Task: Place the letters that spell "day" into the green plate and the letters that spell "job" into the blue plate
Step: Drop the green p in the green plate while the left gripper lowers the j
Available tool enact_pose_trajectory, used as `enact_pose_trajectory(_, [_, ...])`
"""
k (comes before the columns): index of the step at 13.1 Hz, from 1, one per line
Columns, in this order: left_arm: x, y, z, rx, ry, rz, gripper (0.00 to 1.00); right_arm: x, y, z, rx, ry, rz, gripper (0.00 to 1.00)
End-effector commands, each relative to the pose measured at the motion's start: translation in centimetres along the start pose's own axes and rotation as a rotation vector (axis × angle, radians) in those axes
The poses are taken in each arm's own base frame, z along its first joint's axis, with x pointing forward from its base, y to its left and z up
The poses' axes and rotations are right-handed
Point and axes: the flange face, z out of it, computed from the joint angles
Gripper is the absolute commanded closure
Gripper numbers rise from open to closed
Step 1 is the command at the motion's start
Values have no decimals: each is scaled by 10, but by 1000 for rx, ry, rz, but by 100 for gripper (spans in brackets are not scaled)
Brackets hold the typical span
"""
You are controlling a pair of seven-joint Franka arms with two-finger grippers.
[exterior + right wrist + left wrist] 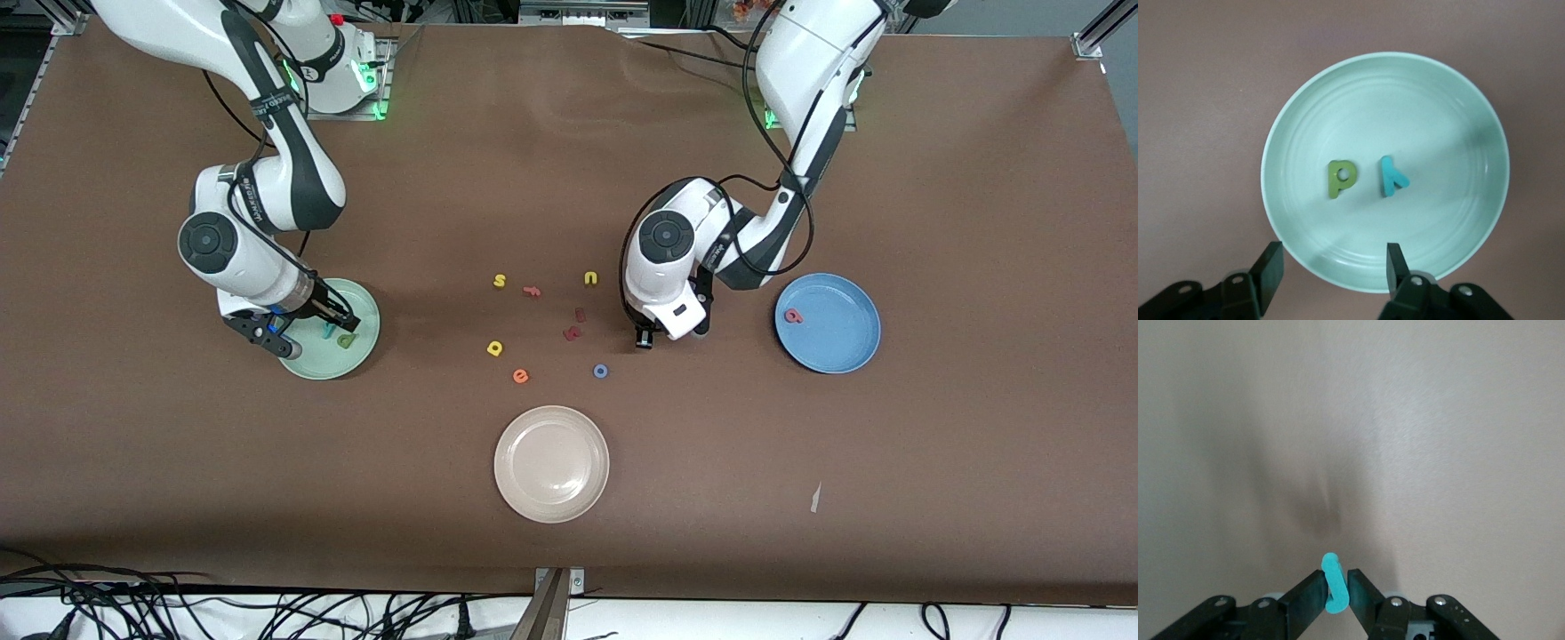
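Observation:
The green plate point(360, 313) point(1438, 120) lies toward the right arm's end of the table, with an olive d point(346, 340) point(1340, 178) and a teal y point(328, 331) point(1392, 177) lying flat in it. My right gripper point(307, 331) point(1333, 267) hangs open and empty over the plate's rim. My left gripper point(673, 331) point(1336, 587) is shut on a teal j point(1336, 583), low over bare table beside the blue plate point(845, 342). A pink-red b point(791, 315) lies in that plate. The yellow a point(495, 348) and the blue o point(601, 371) lie on the table.
Mid-table lie a yellow s point(500, 281), a pink-red letter point(532, 291), a yellow u point(590, 278), two dark red letters point(573, 332) and an orange e point(521, 376). A beige plate point(551, 462) sits nearer the front camera.

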Motion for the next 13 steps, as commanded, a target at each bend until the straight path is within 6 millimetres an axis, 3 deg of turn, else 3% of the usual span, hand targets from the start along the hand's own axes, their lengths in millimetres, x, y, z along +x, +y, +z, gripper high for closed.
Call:
enact_pose_trajectory(1, [21, 11, -23, 46, 51, 164, 100, -22, -40, 8, 27, 16, 52, 29])
enact_pose_trajectory(3, [51, 21, -41, 103, 58, 311, 100, -52, -91, 19, 58, 41, 94, 30])
enact_pose_trajectory(6, [110, 27, -61, 211, 50, 576, 100, -83, -156, 20, 97, 56, 177, 30])
enact_pose_trajectory(10, [195, 28, -63, 314, -2, 854, 100, -107, -211, 36, 121, 66, 252, 30])
enact_pose_trajectory(12, [236, 21, -60, 340, 26, 950, 100, -111, -224, 49, 116, 74, 259, 30])
enact_pose_trajectory(13, [246, 16, -59, 322, 31, 965, 100, -115, -226, 57, 108, 75, 253, 30])
